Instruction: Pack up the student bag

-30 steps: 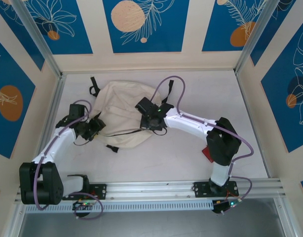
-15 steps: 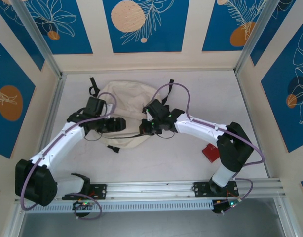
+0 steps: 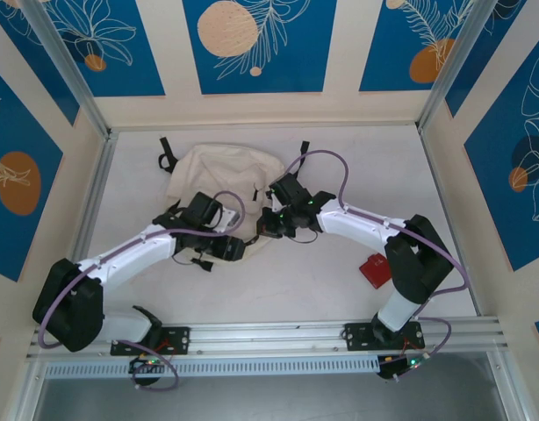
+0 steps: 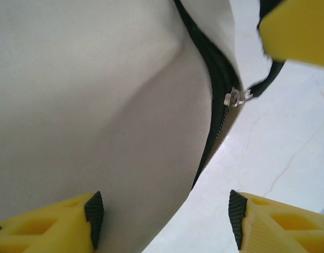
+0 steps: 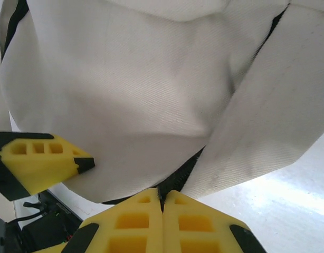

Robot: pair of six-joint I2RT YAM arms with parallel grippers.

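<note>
Student bag (image 3: pixel 212 175) lies on the far left part of the surface (image 3: pixel 357 175), with the left pincer (image 4: pixel 164 216) released beside its zipper and the right pincer (image 5: pixel 163 201) clenched, it seems, on its black zipper edge.

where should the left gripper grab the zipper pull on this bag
Pinch the metal zipper pull across its flat faces, coming in from the bare table side. It juts sideways off the black zipper line at the student bag edge, clear of the fabric.

Blue floral wall panels (image 3: pixel 252 53) surround a pale table (image 3: pixel 305 285).
</note>
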